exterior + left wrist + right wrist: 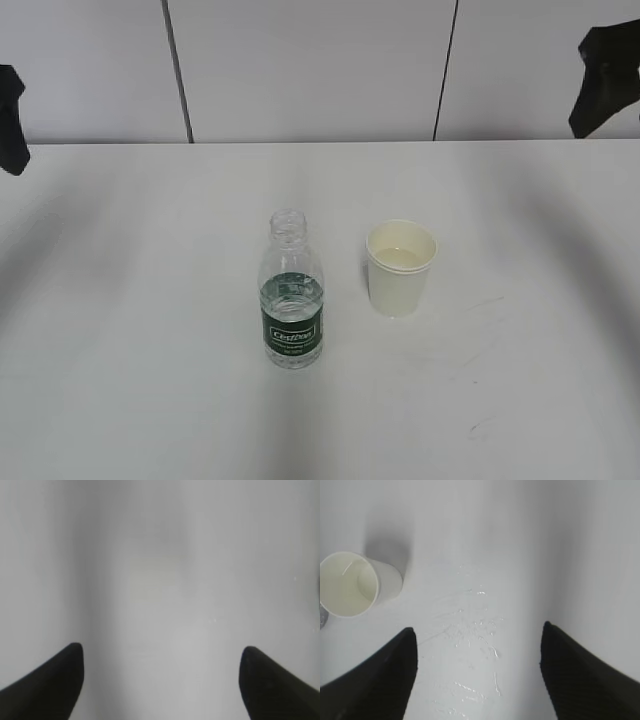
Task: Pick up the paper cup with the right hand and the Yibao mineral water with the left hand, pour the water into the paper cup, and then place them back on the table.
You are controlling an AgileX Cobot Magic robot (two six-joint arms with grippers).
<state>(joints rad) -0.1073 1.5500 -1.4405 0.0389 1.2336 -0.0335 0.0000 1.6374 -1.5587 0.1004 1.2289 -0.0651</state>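
The Yibao mineral water bottle (292, 292), clear with a dark green label and no cap, stands upright on the white table (120, 330), partly filled. The white paper cup (400, 267) stands upright just right of it, with some liquid inside; it also shows at the left of the right wrist view (355, 584). My left gripper (161, 650) is open and empty over bare table. My right gripper (478, 630) is open and empty, with the cup ahead and to its left. Only dark bits of the left arm (10, 120) and the right arm (605, 78) show at the exterior view's edges.
A grey panelled wall (310, 70) stands behind the table's far edge. Scuff marks (475, 630) lie on the table between the right fingers. A sliver of the bottle (322, 616) shows at the left edge of the right wrist view.
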